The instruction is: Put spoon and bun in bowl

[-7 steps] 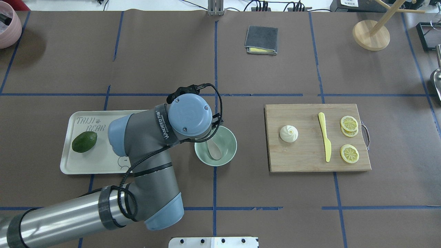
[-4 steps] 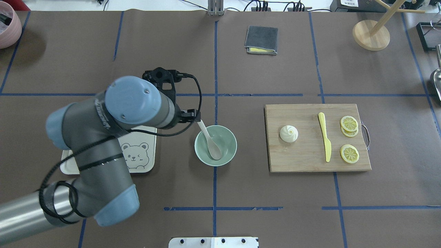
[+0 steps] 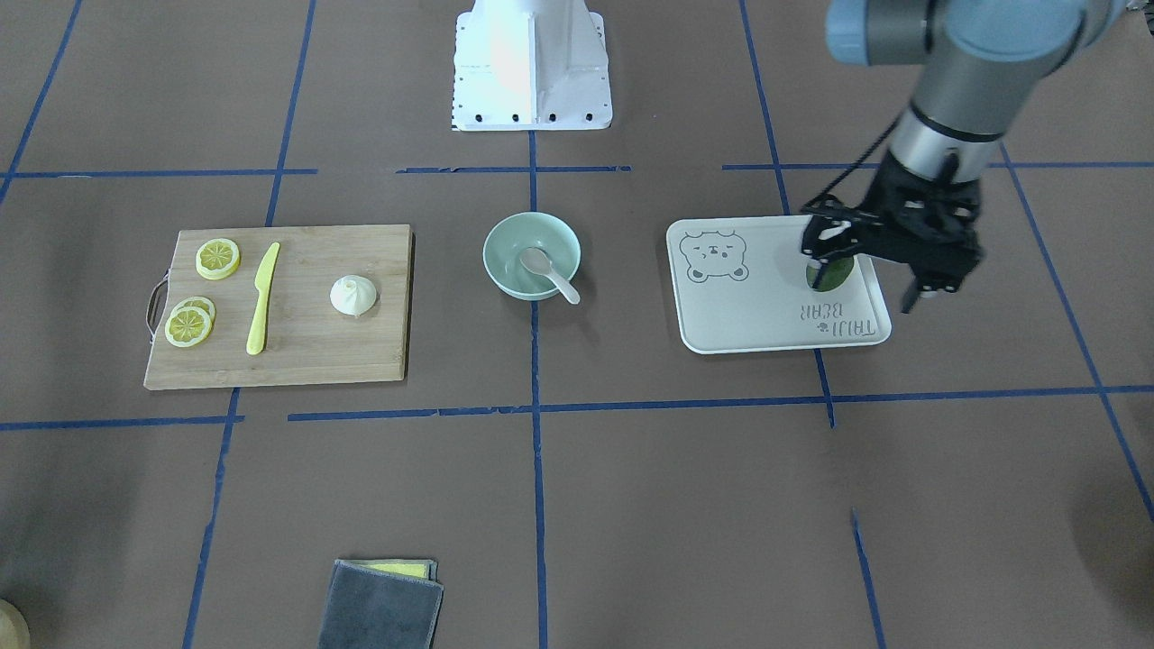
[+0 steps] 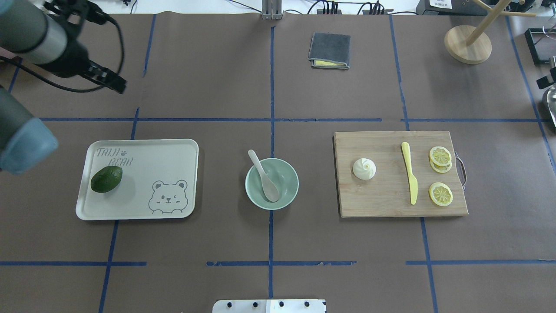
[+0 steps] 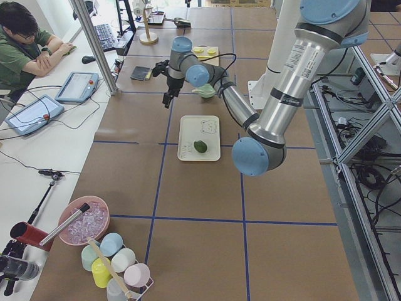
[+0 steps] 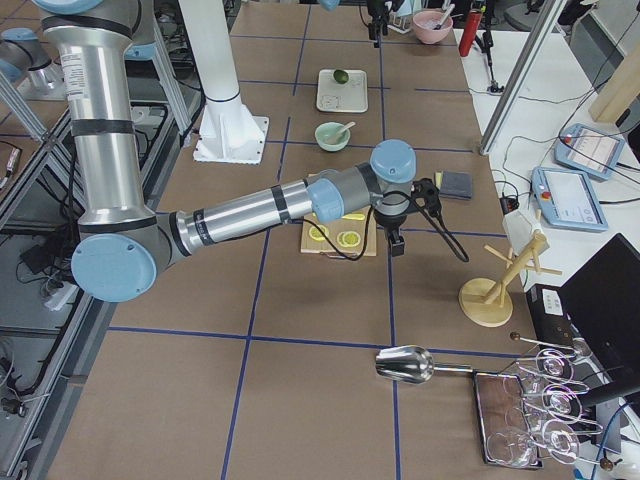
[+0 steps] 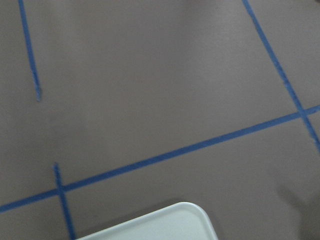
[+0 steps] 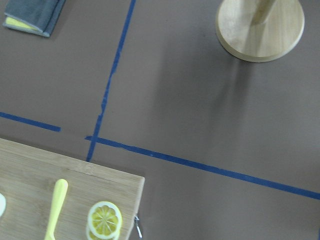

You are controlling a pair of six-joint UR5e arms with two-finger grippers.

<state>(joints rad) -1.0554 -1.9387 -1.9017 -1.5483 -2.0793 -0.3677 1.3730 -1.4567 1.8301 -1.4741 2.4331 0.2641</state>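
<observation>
The spoon (image 4: 264,176) lies in the bowl (image 4: 295,184) at the centre of the overhead view. Its scoop rests on the bowl's floor and its handle leans over the rim toward the upper left. The bun (image 4: 364,168) sits upright on the left part of the board (image 4: 382,200), right of the bowl and apart from it. A yellow knife (image 4: 409,171) and lemon slices (image 4: 440,194) lie further right on the same board.

The left gripper (image 3: 861,294) hangs in the air with its fingers apart and nothing between them. In the front view it shows at the right, overlapping the avocado (image 4: 106,178) on the tray (image 4: 143,152). In the overhead view it is in the upper left corner. Spoon and bowl are well apart from it, toward the frame's centre, and the bun is farther still. Its wrist camera looks down on bare table and one corner of the tray at the lower edge.

The right gripper (image 6: 396,243) hangs beside the board in the right side view. Its fingers are apart. Its wrist camera shows the board's corner with the knife and a lemon slice at lower left, and a wooden stand (image 8: 260,27) at upper right. Only a sliver of the bun is in that picture.
</observation>
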